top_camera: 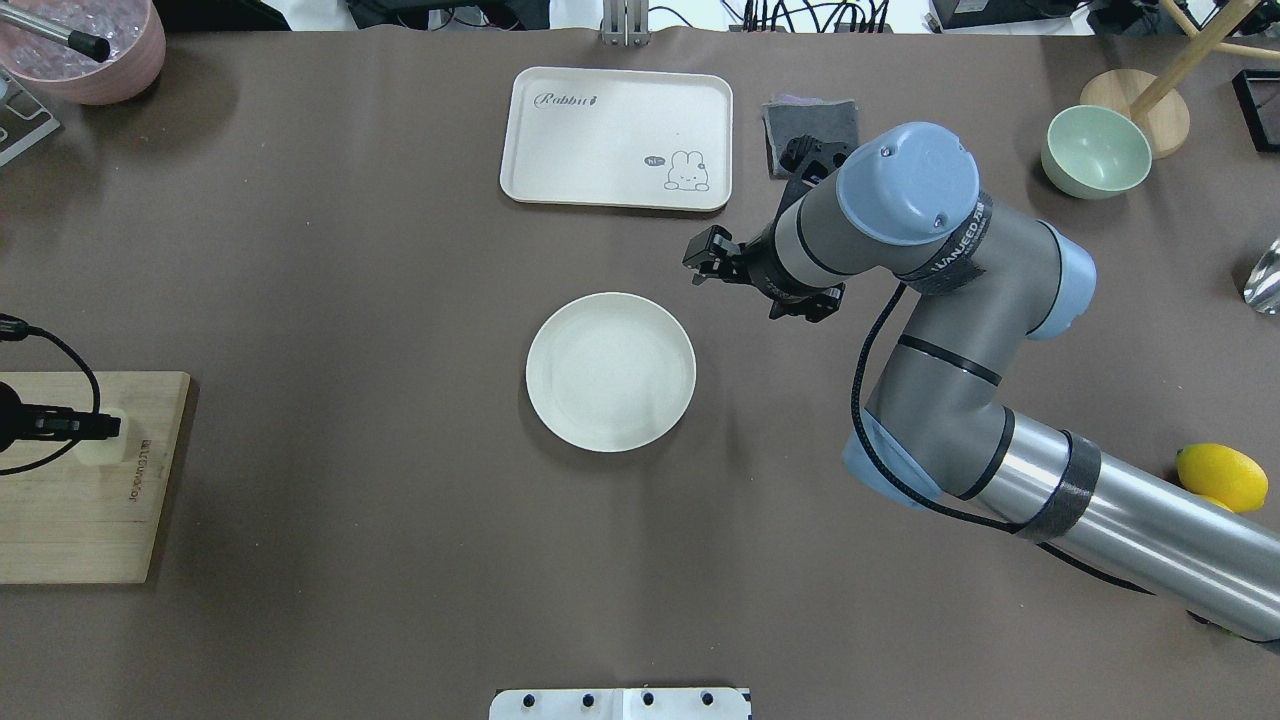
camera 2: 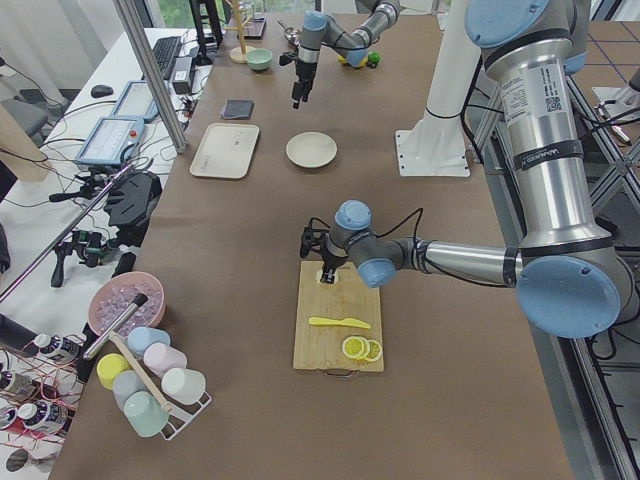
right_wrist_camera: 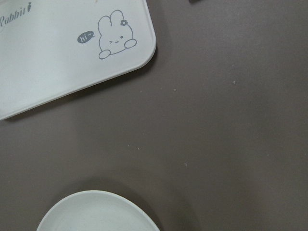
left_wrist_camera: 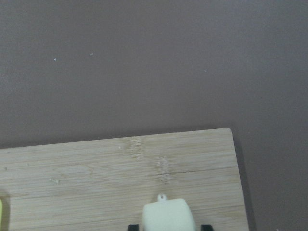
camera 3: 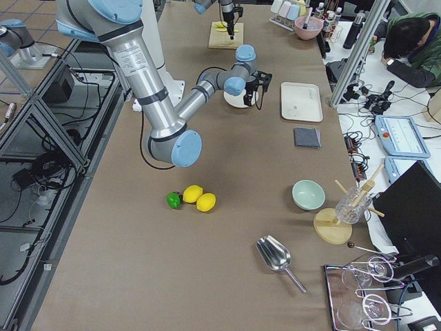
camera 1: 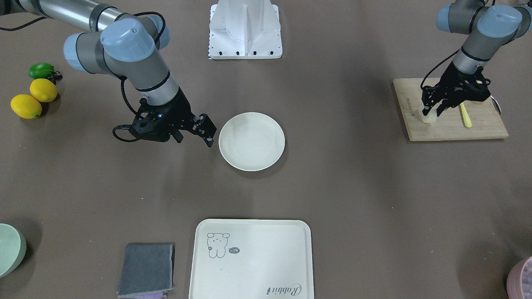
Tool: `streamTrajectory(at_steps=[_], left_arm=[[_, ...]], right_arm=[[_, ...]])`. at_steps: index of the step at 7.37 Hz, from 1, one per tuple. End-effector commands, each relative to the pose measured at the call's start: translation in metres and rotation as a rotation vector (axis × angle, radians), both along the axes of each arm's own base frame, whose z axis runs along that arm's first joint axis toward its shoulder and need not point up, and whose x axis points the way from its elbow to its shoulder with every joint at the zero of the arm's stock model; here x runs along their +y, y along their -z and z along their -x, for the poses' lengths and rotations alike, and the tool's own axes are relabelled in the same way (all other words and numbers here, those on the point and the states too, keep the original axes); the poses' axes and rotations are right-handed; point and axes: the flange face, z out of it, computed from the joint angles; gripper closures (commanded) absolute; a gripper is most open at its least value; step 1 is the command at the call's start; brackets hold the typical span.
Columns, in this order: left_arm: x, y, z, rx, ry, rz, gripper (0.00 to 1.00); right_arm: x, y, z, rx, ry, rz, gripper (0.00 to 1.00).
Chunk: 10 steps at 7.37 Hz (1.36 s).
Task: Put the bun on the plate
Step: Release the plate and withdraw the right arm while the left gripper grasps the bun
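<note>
The pale cream bun (camera 1: 429, 118) rests near a corner of the wooden cutting board (camera 1: 478, 128), far to the robot's left. My left gripper (camera 1: 433, 110) points down over it with a fingertip on each side, still closing on the bun (left_wrist_camera: 168, 217). In the overhead view the bun (top_camera: 100, 455) peeks out beside the gripper (top_camera: 100, 428). The round cream-white plate (camera 1: 251, 141) lies bare at the table's middle. My right gripper (camera 1: 207, 132) hangs open just beside the plate's rim (top_camera: 610, 370), holding nothing.
A yellow knife (camera 1: 466, 115) and lemon slices (camera 2: 360, 349) share the board. A cream tray (top_camera: 617, 137) with a rabbit drawing and a grey cloth (top_camera: 812, 125) lie beyond the plate. Two lemons (camera 1: 25, 106), a lime (camera 1: 41, 70) and a green bowl (top_camera: 1095, 150) sit on the right arm's side.
</note>
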Motion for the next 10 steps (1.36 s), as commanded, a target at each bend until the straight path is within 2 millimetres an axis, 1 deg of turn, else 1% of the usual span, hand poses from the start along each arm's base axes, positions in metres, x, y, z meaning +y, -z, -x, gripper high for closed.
streamTrajectory(at_steps=[1, 2, 4, 5, 6, 7, 8, 9, 10], left_arm=[[0.0, 0.0, 0.0, 0.001, -0.001, -0.002, 0.64], [0.0, 0.001, 0.0, 0.001, -0.003, -0.006, 0.66], [-0.007, 0.012, 0.001, 0.018, 0.008, -0.02, 0.66], [-0.007, 0.025, 0.002, 0.033, 0.007, -0.031, 0.66], [-0.013, 0.037, 0.009, 0.033, 0.028, -0.032, 0.66], [-0.032, 0.071, -0.002, 0.022, 0.04, -0.021, 0.66], [-0.062, 0.119, -0.016, 0.014, 0.062, -0.013, 0.66], [-0.086, 0.168, -0.033, 0.006, 0.077, 0.002, 0.66], [-0.105, 0.216, -0.051, -0.003, 0.077, 0.016, 0.66]], right_arm=[[-0.02, -0.028, -0.038, 0.022, 0.03, -0.009, 0.0], [-0.032, -0.046, -0.063, 0.035, 0.043, -0.017, 0.0], [-0.049, -0.101, -0.118, 0.11, 0.085, -0.084, 0.0], [-0.053, -0.131, -0.148, 0.138, 0.116, -0.104, 0.0], [-0.054, -0.166, -0.185, 0.17, 0.146, -0.127, 0.0], [-0.048, -0.204, -0.213, 0.215, 0.189, -0.154, 0.0], [-0.042, -0.234, -0.244, 0.237, 0.226, -0.176, 0.0], [-0.036, -0.259, -0.27, 0.256, 0.247, -0.185, 0.0], [-0.032, -0.277, -0.29, 0.275, 0.261, -0.197, 0.0]])
